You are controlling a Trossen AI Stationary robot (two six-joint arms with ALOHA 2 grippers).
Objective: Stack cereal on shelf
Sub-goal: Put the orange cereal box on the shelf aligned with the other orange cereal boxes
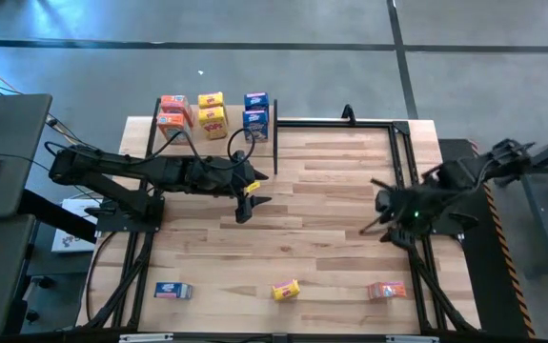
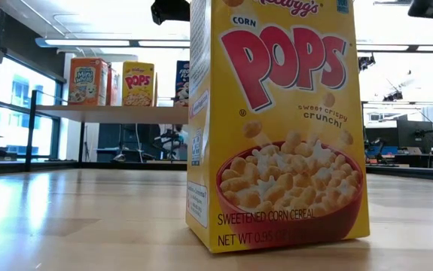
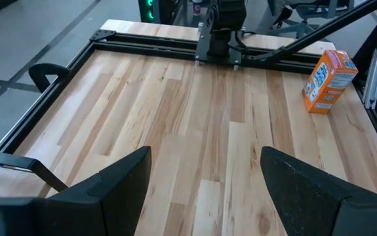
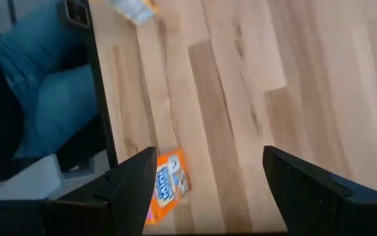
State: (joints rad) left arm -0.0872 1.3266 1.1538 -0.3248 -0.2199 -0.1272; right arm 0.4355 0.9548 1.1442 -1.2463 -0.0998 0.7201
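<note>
The shelf stands at the table's far left on black posts. On it stand orange-red, yellow and blue cereal boxes. Three more boxes sit along the table's near edge: blue, yellow and orange-red. The yellow one fills the low view, standing upright on its bottom end. My left gripper hangs open above the table just in front of the shelf. My right gripper is open near the right edge, tipped down above the orange-red box.
A black metal frame runs along the table's far and right edges. The right arm's base stands at the right edge. A person's leg in jeans shows just off the table's near edge. Bare wood lies across the table's middle.
</note>
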